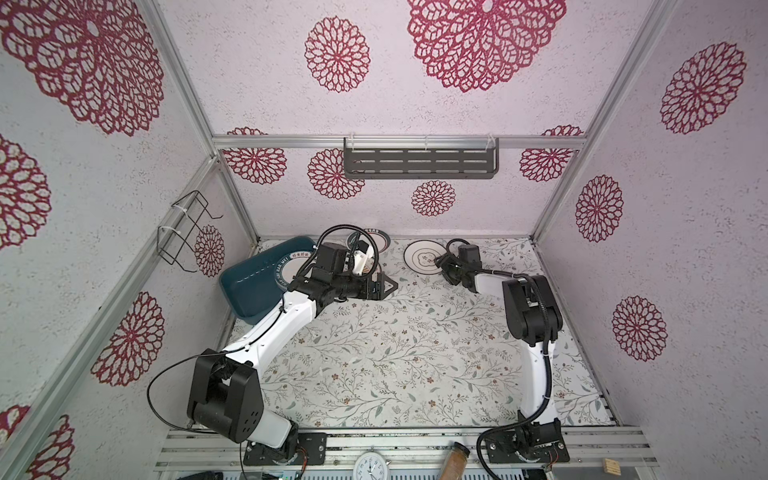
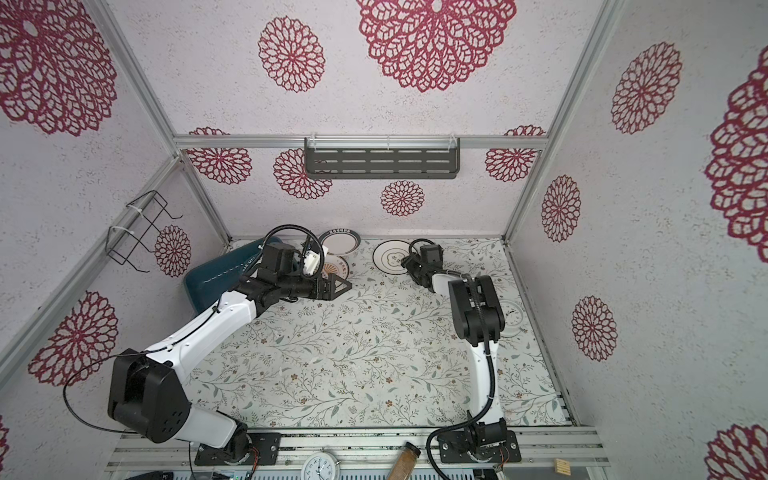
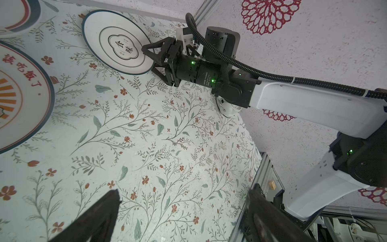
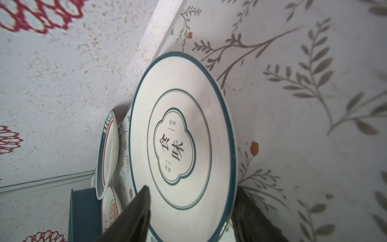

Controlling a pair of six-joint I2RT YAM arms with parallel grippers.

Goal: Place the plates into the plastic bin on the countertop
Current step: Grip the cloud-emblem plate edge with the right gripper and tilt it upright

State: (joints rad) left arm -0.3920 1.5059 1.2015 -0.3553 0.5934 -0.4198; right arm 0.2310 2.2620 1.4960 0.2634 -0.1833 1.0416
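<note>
Straddling the rim of the ringed plate, the right hand is set for a pick. The plate lies flat on the desk, close to the far edge and right of the middle. One finger sits over the plate's face and its partner sits outside and below the rim; the pair is closing but does not pinch yet. The left hand hangs wide open and empty above the desk, just beside the sunburst plate. The plastic bin stands in the far left corner with one lettered plate inside, and a teal-rimmed plate lies at the far edge.

For a sound pick, I judge that the lower finger should slide fully beneath the rim before the squeeze. The bite should reach well past the lip, since glazed ware will likely slip from a shallow hold. The lift should be slow and level, and the route to the bin should pass above the two plates between.
</note>
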